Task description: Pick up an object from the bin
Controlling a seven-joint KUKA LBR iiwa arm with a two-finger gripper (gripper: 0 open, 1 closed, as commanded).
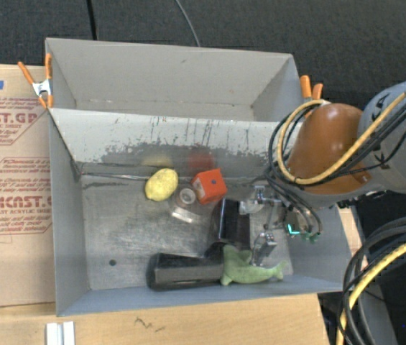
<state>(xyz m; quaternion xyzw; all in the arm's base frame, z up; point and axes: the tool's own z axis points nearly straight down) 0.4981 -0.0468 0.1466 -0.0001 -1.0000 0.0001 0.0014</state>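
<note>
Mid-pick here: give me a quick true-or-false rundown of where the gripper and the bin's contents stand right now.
1. The gripper is in the right front part of the bin, over the green soft thing. True.
2. The yellow lumpy ball lies left of the orange block. True.
3. The long black thing lies against the back wall. False: it lies along the front wall, beside the green soft thing.
4. The gripper is over the orange block. False: that block lies apart, toward the back.

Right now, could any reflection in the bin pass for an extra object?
Camera view: yes, the bin's back wall mirrors the yellow lump and the orange block as faint yellowish and reddish smears just above them.
</note>
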